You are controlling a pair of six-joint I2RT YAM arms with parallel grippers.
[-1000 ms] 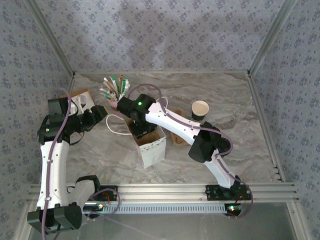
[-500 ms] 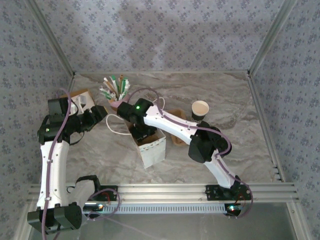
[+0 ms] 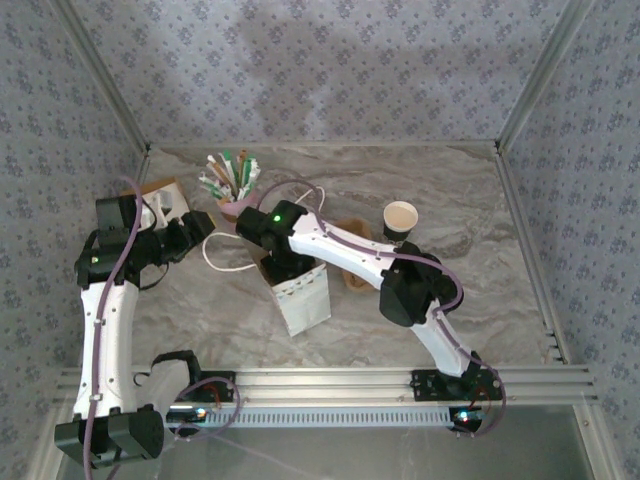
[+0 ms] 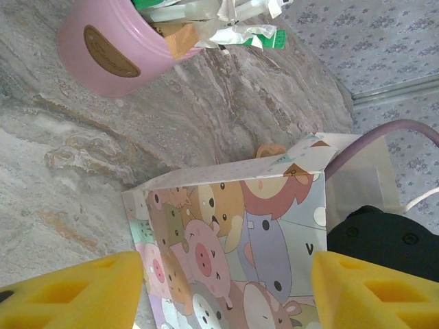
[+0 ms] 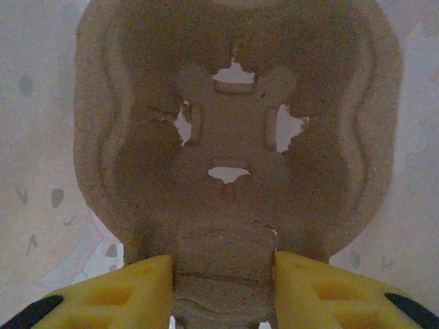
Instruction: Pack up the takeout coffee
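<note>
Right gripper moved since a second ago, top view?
Yes. Right gripper slid slightly nearer the arm bases, away from the pink straw cup.

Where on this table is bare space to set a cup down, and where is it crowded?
Free: the right side of the table, between the dark cup and the right rail; also the near strip between the bag and the front rail. Crowded: far left, around the pink straw cup, cardboard tray, left gripper, and right arm above the bag.
</note>
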